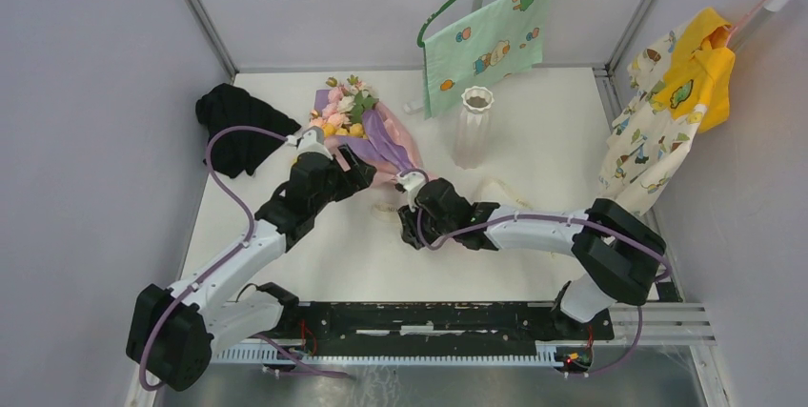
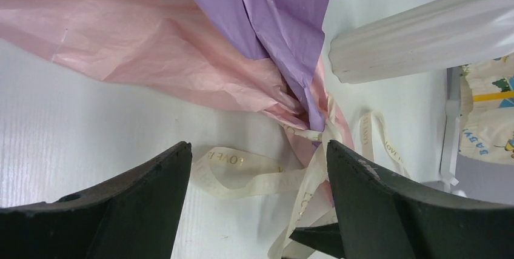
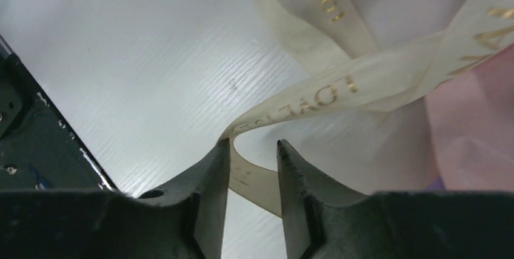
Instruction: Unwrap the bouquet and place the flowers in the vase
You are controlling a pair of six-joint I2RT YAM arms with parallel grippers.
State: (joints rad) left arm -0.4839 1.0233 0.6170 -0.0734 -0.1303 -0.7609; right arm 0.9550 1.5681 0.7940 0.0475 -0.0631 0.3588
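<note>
Fingers of left arm (image 2: 139, 210): spread wide, holding nothing, over the tied neck of the bouquet (image 2: 267, 34), left of the vase (image 1: 474, 126).
Fingers of right arm (image 3: 206, 210): narrowly parted, with the cream ribbon (image 3: 315, 92) running between them; cannot tell whether it is pinched.
Wrapped bouquet: lying on the surface (image 1: 553, 140) just left of the vase, flowers (image 1: 345, 107) at its far end.
Vase stance: upright.

Lab robot cell is indicated: white table (image 1: 534, 269) is enclosed by grey panels (image 1: 86, 92) and aluminium posts (image 1: 197, 11); black mounting rail (image 1: 429, 316) is fitted.
</note>
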